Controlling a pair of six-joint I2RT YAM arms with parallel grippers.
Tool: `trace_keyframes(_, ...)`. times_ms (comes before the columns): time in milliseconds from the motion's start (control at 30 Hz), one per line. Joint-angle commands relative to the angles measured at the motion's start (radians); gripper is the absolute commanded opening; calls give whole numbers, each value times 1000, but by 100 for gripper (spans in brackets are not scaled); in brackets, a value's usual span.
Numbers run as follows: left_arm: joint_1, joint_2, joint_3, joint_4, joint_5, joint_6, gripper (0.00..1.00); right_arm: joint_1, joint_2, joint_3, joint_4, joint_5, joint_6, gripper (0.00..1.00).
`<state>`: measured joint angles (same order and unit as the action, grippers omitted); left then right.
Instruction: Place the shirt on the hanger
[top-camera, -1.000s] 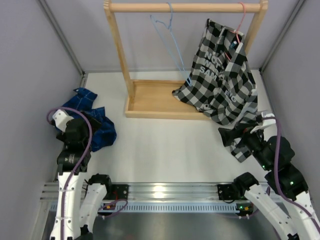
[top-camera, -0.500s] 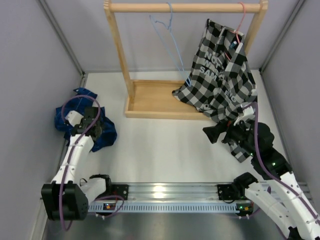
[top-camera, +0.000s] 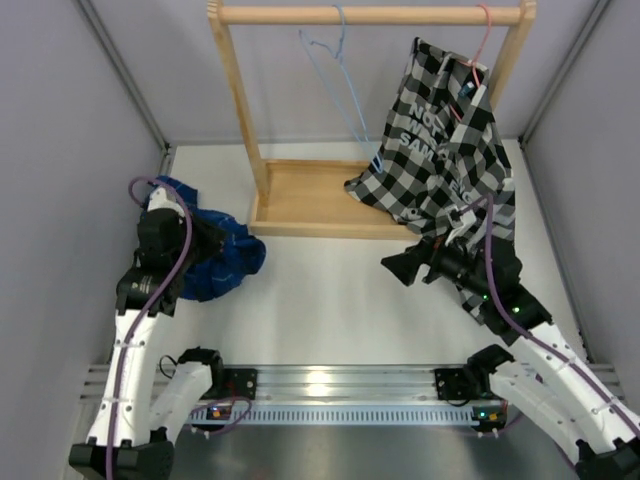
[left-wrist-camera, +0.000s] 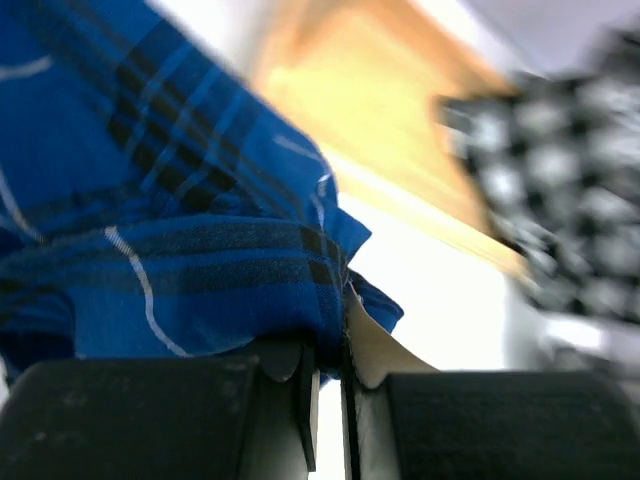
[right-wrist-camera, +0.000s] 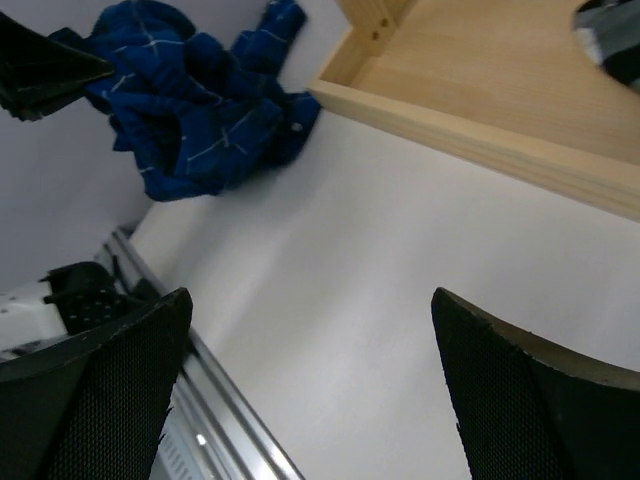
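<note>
The shirt (top-camera: 222, 266), dark blue with thin light plaid lines, hangs bunched from my left gripper over the white table at the left, just off the rack's near-left corner. My left gripper (top-camera: 208, 248) is at its left side. In the left wrist view the gripper (left-wrist-camera: 330, 352) is shut, with a fold of the shirt (left-wrist-camera: 170, 210) pinched between its jaws. The hanger (top-camera: 341, 40), thin light-blue wire, hangs by its hook from the wooden rail. My right gripper (top-camera: 402, 268) hovers open over the middle of the table, its fingers (right-wrist-camera: 120, 370) wide apart with nothing between them. It faces the shirt (right-wrist-camera: 200, 120).
A wooden rack (top-camera: 236, 90) with a base tray (top-camera: 310, 200) stands at the back. A black-and-white checked shirt (top-camera: 450, 150) hangs on a pink hanger (top-camera: 487, 30) at the rail's right end and drapes down to the table. Grey walls close in both sides.
My left gripper has closed on the blue shirt and moved it right, toward the rack's corner. My right arm has reached left toward the table's middle, still open.
</note>
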<state>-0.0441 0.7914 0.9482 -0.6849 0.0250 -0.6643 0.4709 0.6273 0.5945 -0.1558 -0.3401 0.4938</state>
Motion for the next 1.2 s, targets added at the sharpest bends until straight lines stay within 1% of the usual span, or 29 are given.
trace_keyframes(0, -68, -26, 121, 85, 298, 34, 0, 43, 93, -67, 460, -249, 191, 99)
trace_keyframes(33, -86, -26, 142, 85, 320, 20, 0, 69, 115, -59, 485, -250, 195, 100)
trace_keyframes(67, -108, -21, 185, 87, 337, 11, 0, 139, 132, -46, 489, -225, 186, 99)
trace_keyframes(100, -156, -20, 205, 87, 340, -10, 0, 182, 161, -6, 461, -186, 149, 99)
trace_keyframes(133, -181, -21, 222, 85, 322, -23, 0, 236, 172, 16, 441, -72, 123, 99)
trace_keyframes(167, -206, -26, 240, 87, 293, -35, 0, 338, 184, 36, 421, 3, 103, 99)
trace_keyframes(200, -242, -30, 241, 88, 262, -64, 0, 386, 202, 75, 401, 82, 79, 99)
trace_keyframes(233, -252, -35, 236, 90, 213, -78, 0, 432, 212, 89, 366, 262, 77, 99)
trace_keyframes(267, -255, -50, 227, 100, 201, -95, 0, 510, 219, 97, 363, 339, 78, 100)
trace_keyframes(300, -257, -58, 187, 117, 194, -133, 0, 546, 236, 108, 361, 421, 83, 99)
trace_keyframes(333, -257, -73, 158, 143, 197, -155, 0, 581, 247, 116, 360, 543, 83, 99)
trace_keyframes(367, -257, -99, 131, 187, 200, -194, 0, 641, 261, 125, 355, 593, 81, 99)
trace_keyframes(400, -257, -109, 80, 208, 199, -210, 0, 664, 296, 155, 348, 634, 68, 99)
trace_keyframes(433, -255, -118, 61, 222, 197, -224, 0, 689, 317, 171, 338, 691, 57, 99)
trace_keyframes(467, -257, -129, 46, 231, 191, -234, 0, 721, 337, 186, 329, 713, 49, 99)
trace_keyframes(533, -257, -133, 21, 248, 191, -250, 0, 738, 408, 226, 326, 743, 38, 98)
trace_keyframes(767, -257, -165, -20, 262, 164, -268, 0, 749, 604, 315, 384, 773, 5, 84)
trace_keyframes(833, -257, -167, -28, 262, 162, -270, 0, 749, 638, 338, 384, 777, -3, 81)
trace_keyframes(967, -257, -156, -46, 263, 168, -264, 0, 749, 695, 364, 406, 796, -12, 72)
trace_keyframes(1067, -258, -158, -55, 265, 162, -261, 0, 749, 724, 373, 424, 813, -14, 72)
trace_keyframes(1167, -257, -159, -68, 265, 155, -264, 0, 750, 753, 407, 421, 793, -17, 69)
